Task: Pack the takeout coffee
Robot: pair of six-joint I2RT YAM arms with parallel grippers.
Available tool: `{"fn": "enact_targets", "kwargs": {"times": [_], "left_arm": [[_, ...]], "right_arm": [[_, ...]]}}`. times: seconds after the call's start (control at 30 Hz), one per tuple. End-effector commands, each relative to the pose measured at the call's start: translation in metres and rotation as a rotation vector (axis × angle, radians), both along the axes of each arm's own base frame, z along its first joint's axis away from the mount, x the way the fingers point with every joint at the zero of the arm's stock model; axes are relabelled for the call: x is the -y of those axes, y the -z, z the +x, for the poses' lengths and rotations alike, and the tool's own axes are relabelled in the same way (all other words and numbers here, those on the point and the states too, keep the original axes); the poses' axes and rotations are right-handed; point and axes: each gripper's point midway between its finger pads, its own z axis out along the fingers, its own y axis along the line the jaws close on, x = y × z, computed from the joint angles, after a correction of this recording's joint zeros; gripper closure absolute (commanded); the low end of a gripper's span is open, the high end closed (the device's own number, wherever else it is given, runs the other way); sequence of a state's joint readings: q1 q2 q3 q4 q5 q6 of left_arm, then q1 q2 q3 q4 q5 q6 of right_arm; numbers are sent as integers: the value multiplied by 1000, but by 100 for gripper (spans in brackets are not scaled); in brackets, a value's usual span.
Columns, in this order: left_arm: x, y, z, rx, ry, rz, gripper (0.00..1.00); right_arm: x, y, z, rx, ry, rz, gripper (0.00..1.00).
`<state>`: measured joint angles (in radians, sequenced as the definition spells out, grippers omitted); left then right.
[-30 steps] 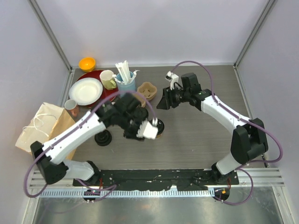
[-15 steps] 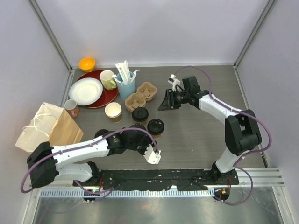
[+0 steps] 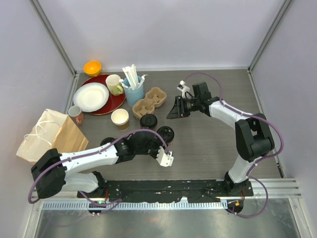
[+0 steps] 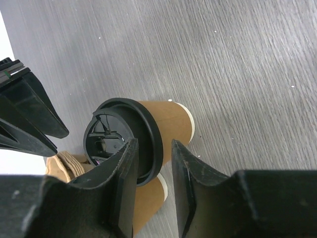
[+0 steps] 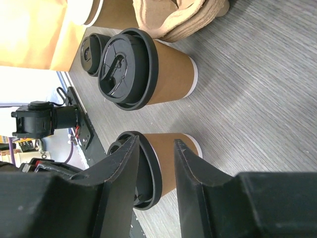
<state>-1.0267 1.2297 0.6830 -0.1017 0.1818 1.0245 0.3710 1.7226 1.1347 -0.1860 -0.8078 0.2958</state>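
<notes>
Two takeout coffees stand mid-table: brown kraft cups with black sip lids, one farther back and one nearer. My left gripper is open and empty, low on the near side of the nearer cup; the other cup shows behind my finger. My right gripper is open and empty, hovering just beyond both cups. Its view shows one lidded cup and another beyond the jaws. An unlidded kraft cup stands to the left, and a loose black lid lies on the table.
A pulp cup carrier sits behind the cups. A brown paper bag lies at the left edge. A red tray holds a white plate. Nearby are a yellow-green mug, a blue cup of sticks and an orange bowl.
My left arm drew back from over the lidded cups to the near side, uncovering them, then edged toward the nearer cup. The right gripper barely moved.
</notes>
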Motion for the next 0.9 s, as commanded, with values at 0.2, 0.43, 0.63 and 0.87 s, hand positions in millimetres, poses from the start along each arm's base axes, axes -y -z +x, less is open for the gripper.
{"fn": "enact_targets", "kwargs": {"times": [0.2, 0.43, 0.63, 0.87], "left_arm": [[1, 1, -2, -64, 8, -21, 64], [-5, 4, -9, -119, 37, 22, 68], [-9, 10, -7, -120, 11, 36, 67], [-8, -1, 13, -100, -37, 5, 67]], "right_arm": [[-7, 6, -10, 4, -45, 6, 63], [-6, 11, -13, 2, -54, -9, 65], [-7, 16, -19, -12, -66, -11, 65], [-4, 15, -25, -8, -62, -14, 65]]}}
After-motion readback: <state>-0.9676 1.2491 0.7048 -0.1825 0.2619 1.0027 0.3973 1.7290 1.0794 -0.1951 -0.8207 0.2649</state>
